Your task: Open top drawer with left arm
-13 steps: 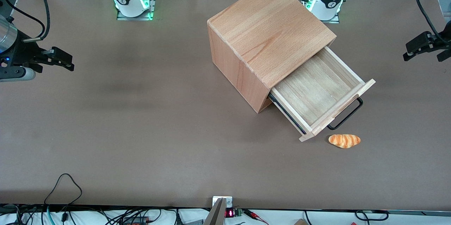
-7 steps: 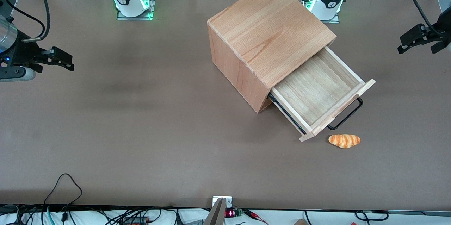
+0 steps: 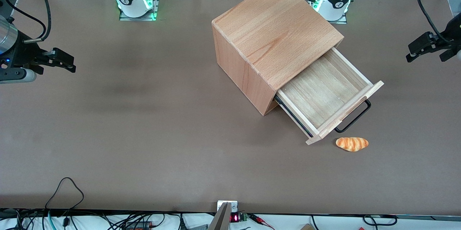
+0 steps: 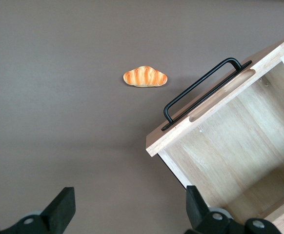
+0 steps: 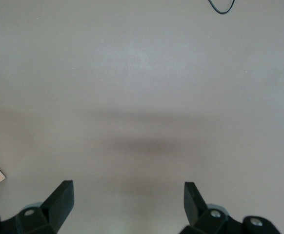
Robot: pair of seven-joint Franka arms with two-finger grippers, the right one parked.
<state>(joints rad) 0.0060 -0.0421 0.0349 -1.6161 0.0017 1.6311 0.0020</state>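
One container matters on my screen: the top drawer point(image 3: 326, 95) stands pulled well out of the wooden cabinet point(image 3: 272, 39), and I see only bare beech boards inside it. Its flat front panel carries a thin black U-shaped handle point(image 3: 354, 116), turned toward the working arm's end of the surface point(image 3: 144, 132). A croissant point(image 3: 352, 143) lies just beside that front, nearer the front camera. My left arm's gripper point(image 3: 428, 48) hangs well apart from the drawer, jaws spread and holding nothing.
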